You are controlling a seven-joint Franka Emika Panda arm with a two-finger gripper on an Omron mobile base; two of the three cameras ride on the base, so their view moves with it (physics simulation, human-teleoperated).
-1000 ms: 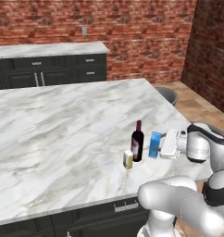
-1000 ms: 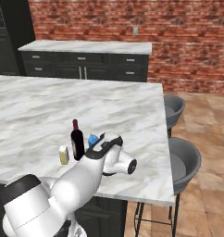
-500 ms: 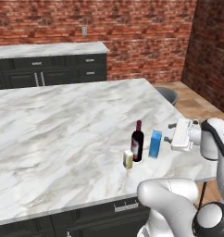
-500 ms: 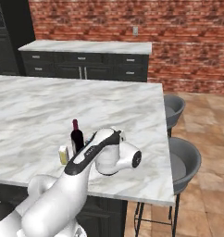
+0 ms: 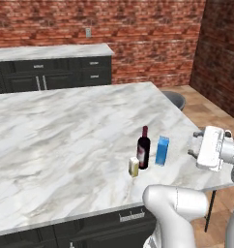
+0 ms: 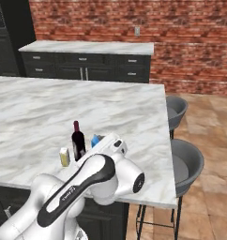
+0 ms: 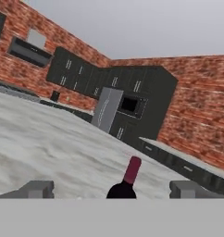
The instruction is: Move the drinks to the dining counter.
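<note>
Marble table [image 5: 65,140] holds wine bottle [image 5: 143,149], yellow jar [image 5: 134,167] and blue carton [image 5: 162,150] close together; gripper [image 5: 192,144] spread wide, empty, right of them.

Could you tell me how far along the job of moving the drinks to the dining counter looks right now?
Done: the wine bottle, the pale-yellow jar and the blue carton stand together near the front edge of the dining counter. In hand: nothing; the gripper is open beside the carton, its fingers apart. Left: the short can, which I cannot see here, would have to be fetched.
</note>
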